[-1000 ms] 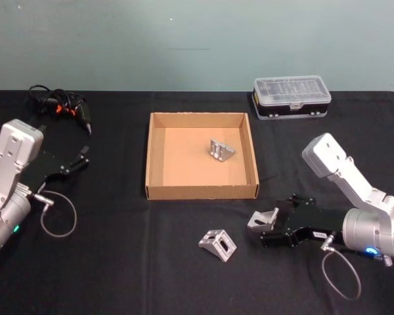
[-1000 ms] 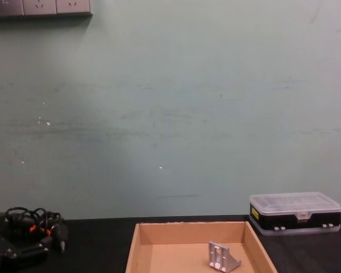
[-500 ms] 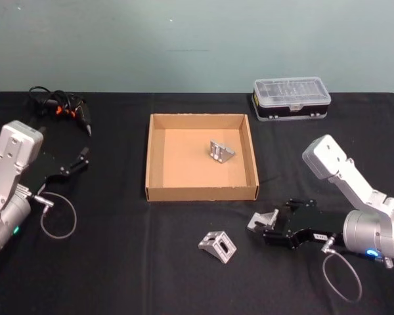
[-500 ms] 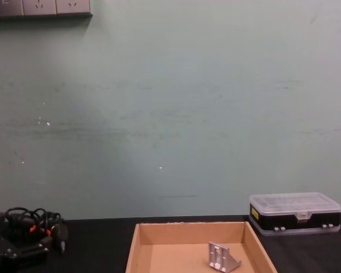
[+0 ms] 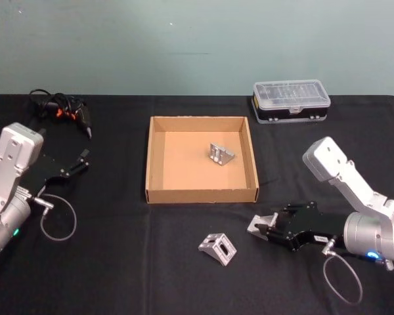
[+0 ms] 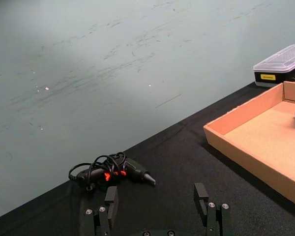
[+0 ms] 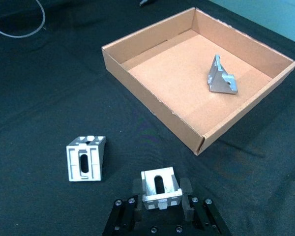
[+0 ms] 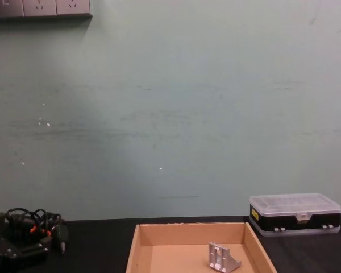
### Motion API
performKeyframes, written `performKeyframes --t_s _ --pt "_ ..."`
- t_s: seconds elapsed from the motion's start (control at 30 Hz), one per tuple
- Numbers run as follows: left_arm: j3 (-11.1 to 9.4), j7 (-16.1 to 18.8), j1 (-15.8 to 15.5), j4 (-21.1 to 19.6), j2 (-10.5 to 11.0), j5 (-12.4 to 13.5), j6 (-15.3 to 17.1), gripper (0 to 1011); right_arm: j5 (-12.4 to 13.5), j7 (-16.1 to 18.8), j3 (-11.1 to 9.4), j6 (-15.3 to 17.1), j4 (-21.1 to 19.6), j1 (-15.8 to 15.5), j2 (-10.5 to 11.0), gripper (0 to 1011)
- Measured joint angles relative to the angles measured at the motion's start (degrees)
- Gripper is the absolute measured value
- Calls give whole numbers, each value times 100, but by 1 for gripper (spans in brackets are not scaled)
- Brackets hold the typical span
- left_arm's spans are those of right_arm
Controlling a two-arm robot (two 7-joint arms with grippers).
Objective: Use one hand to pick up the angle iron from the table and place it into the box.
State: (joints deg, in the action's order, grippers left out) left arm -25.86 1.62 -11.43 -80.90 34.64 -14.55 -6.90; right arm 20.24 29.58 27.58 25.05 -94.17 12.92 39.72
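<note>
The head camera looks steeply down from the near edge over the whole counter, with the box at centre. The chest camera sits low, facing the far wall, and shares the box's far half. The wrist cameras look close past the left claw and the right claw, which grips an angle iron, toward that box.

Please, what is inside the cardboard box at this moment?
One angle iron stands on the floor of the box. The near wall hides a thin strip of floor.

One angle iron sits in the box, another on the table.
</note>
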Motion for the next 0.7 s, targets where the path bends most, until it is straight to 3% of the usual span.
performKeyframes --t_s 0.2,0.4,0.5,0.7 --pt "0 0 0 0 0 0 0 1011 55 -69 -148 -57 -229 -89 39 450" --pt "-1 0 0 0 0 0 0 1011 87 -50 -178 12 -383 140 -17 450" --pt "0 0 0 0 0 0 0 1011 90 4 -113 98 -367 405 -128 450" --pt "0 0 0 0 0 0 0 1011 36 111 184 332 37 1083 -512 450"
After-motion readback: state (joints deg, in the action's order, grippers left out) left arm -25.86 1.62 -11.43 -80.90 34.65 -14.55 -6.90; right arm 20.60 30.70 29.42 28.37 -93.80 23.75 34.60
